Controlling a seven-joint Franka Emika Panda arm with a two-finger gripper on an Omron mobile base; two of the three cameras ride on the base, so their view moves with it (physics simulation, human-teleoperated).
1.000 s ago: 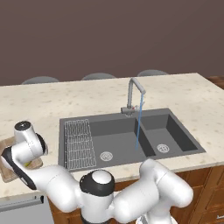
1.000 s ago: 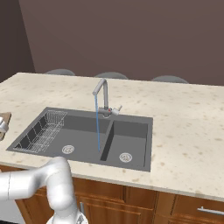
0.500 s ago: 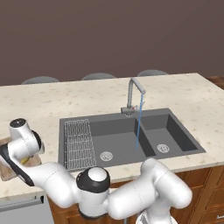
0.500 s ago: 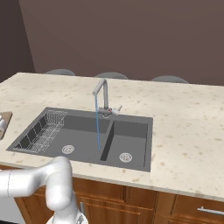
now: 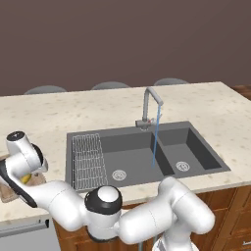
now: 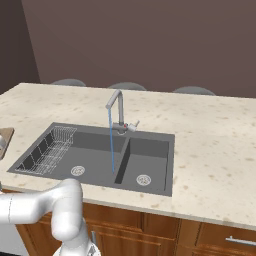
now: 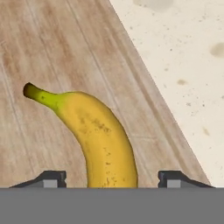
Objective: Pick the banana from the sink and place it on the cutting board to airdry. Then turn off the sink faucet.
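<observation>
The banana [image 7: 98, 135], yellow with a dark stem tip, lies on the wooden cutting board [image 7: 52, 52]. My gripper [image 7: 112, 178] stands open over it, with a finger on each side and a gap between each finger and the fruit. In the left base view the hand hovers over the cutting board [image 5: 7, 192] at the counter's left edge, and a bit of the banana [image 5: 25, 179] shows under it. The dark grey sink [image 5: 142, 149] is to the right. Its faucet [image 5: 149, 105] is running, with a thin blue stream falling into the large basin. The faucet [image 6: 116, 107] and sink [image 6: 150, 150] also show from the right.
A white wire rack [image 5: 88, 159] sits in the left of the large basin. The speckled counter [image 5: 59, 115] surrounds the sink and runs out of the picture at the left. Three grey chair backs show behind the far edge. A board corner [image 6: 5, 136] shows at the left.
The jaws have opened and let go of the banana, which now rests on the board. The hand has shifted slightly left over the board.
</observation>
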